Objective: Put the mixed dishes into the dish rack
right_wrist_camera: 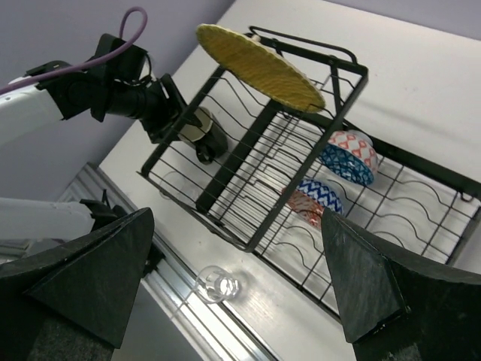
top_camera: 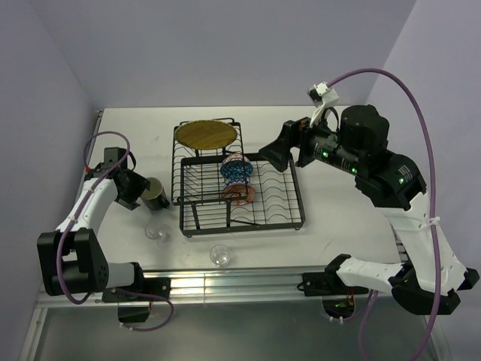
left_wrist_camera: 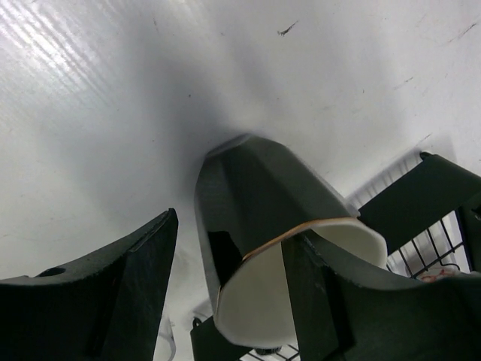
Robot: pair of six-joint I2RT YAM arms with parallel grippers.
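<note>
Left jaws gape around one mug; right jaws wide; two bowls, one plate, two cups.

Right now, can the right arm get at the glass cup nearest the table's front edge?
Probably yes. Its fingers stand open and empty above the dish rack; the glass cup sits alone on bare table before the rack's near edge, so only the wires need clearing.

No text, label, brand or number is legible (in any of the three views).
</note>
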